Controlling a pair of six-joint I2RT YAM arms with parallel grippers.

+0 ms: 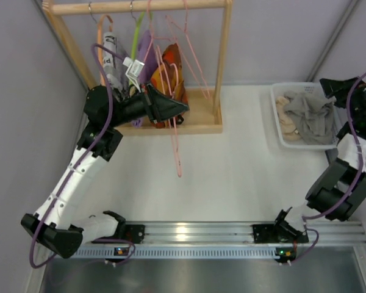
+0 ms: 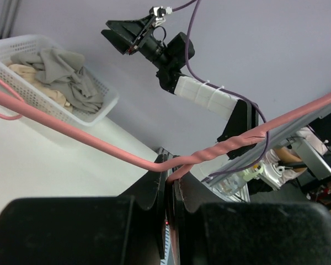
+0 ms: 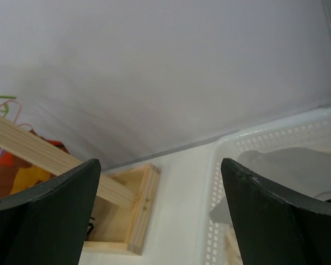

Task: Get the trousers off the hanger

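My left gripper (image 1: 184, 108) is shut on a bare pink wire hanger (image 1: 175, 143) in front of the wooden rack; the hanger hangs down from the jaws with no garment on it. In the left wrist view the pink hanger (image 2: 99, 141) passes between the closed fingertips (image 2: 157, 185) at its twisted neck. Grey trousers (image 1: 314, 113) lie crumpled in the white basket (image 1: 274, 122) at the right. They also show in the left wrist view (image 2: 66, 72) and the right wrist view (image 3: 298, 165). My right gripper (image 1: 326, 85) is open and empty above the basket's far edge, its jaws wide apart (image 3: 160, 171).
The wooden rack (image 1: 140, 7) at the back left holds several hangers with orange, purple and printed garments (image 1: 171, 67). Its base (image 1: 195, 125) sits on the table and shows in the right wrist view (image 3: 138, 204). The basket (image 2: 107, 105) also holds beige cloth (image 1: 287, 116). Grey walls close both sides.
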